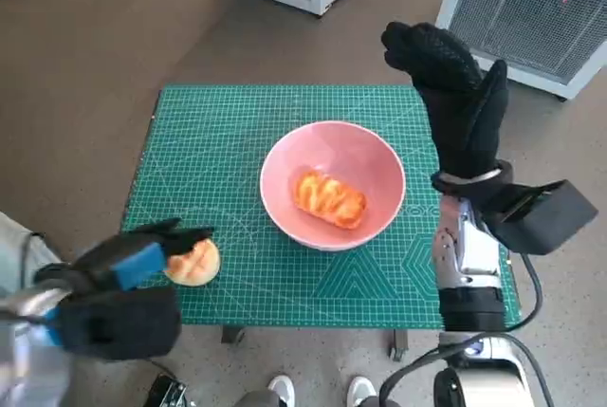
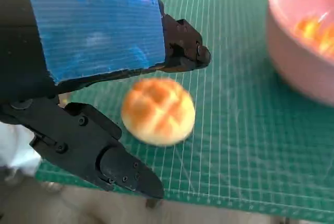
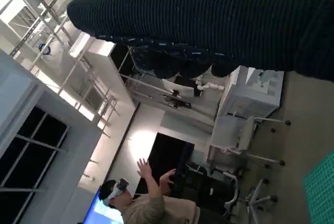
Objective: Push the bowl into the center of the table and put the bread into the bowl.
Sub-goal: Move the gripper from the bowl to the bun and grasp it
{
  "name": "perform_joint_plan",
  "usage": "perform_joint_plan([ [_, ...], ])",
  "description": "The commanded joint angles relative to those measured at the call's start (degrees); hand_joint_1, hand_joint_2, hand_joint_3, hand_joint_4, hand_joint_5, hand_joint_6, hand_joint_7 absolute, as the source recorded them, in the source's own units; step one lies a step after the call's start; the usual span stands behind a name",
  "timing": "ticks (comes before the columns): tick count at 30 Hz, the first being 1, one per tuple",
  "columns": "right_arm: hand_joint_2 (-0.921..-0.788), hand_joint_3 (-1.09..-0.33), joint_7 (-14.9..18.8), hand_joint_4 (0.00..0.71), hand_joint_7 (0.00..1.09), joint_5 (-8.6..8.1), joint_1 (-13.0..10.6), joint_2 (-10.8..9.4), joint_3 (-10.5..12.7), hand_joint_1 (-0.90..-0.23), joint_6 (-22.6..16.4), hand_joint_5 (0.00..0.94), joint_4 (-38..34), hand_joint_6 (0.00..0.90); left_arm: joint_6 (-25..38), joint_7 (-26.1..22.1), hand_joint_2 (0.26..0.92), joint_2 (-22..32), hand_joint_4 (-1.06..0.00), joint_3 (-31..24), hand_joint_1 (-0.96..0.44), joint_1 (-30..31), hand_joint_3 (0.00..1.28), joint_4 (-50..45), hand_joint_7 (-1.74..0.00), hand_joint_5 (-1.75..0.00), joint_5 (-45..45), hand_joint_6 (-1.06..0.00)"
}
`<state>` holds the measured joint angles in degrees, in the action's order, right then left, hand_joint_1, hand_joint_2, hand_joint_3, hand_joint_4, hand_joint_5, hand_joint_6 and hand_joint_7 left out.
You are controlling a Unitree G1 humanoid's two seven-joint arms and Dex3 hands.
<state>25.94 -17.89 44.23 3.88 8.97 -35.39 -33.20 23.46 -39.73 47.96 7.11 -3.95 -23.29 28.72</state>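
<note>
A pink bowl [image 1: 332,184] sits near the middle of the green cutting mat [image 1: 218,141] and holds an elongated glazed bread [image 1: 329,198]. A round golden bun [image 1: 193,262] lies on the mat near its front left edge. My left hand [image 1: 128,265] hovers at that bun with fingers apart, one on each side of the bun [image 2: 158,112] in the left wrist view, not closed on it. My right hand [image 1: 455,94] is raised to the right of the bowl, fingers extended, holding nothing. The bowl's rim [image 2: 292,41] shows beyond the bun.
White cabinets with mesh fronts [image 1: 531,9] stand behind the table. A person's white shoes [image 1: 318,390] show at the table's front edge. A person with raised hands [image 3: 151,200] shows far off in the right wrist view, beside office chairs.
</note>
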Motion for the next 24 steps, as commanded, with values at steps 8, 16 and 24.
perform_joint_plan([
  [8, -0.921, -0.743, 0.3, 0.224, 0.41, 0.22, -0.7, 0.4, -0.2, -0.694, 0.9, 0.000, -0.1, 0.086, -3.2, 10.9, 0.716, -6.0, -0.20, 5.4, -0.11, -3.9, 0.00, 12.3, -0.02, -0.02, 7.3, -0.35],
  [16, -0.921, -0.740, 0.6, 0.224, 0.42, -0.16, -0.7, 0.4, -0.1, -0.697, 0.9, 0.001, -0.3, 0.084, -8.6, 19.8, 0.799, -8.1, -0.38, 7.2, 0.05, -5.3, 0.03, 20.5, -0.04, -0.02, 10.6, -0.53],
  [24, -0.921, -0.741, 0.5, 0.223, 0.42, -0.14, -0.7, 0.3, -0.2, -0.699, 1.0, 0.000, -0.1, 0.080, -15.3, 28.7, 0.914, -8.6, -0.65, 7.8, 0.03, -6.1, 0.11, 27.4, -0.98, -0.98, 13.1, -0.59],
])
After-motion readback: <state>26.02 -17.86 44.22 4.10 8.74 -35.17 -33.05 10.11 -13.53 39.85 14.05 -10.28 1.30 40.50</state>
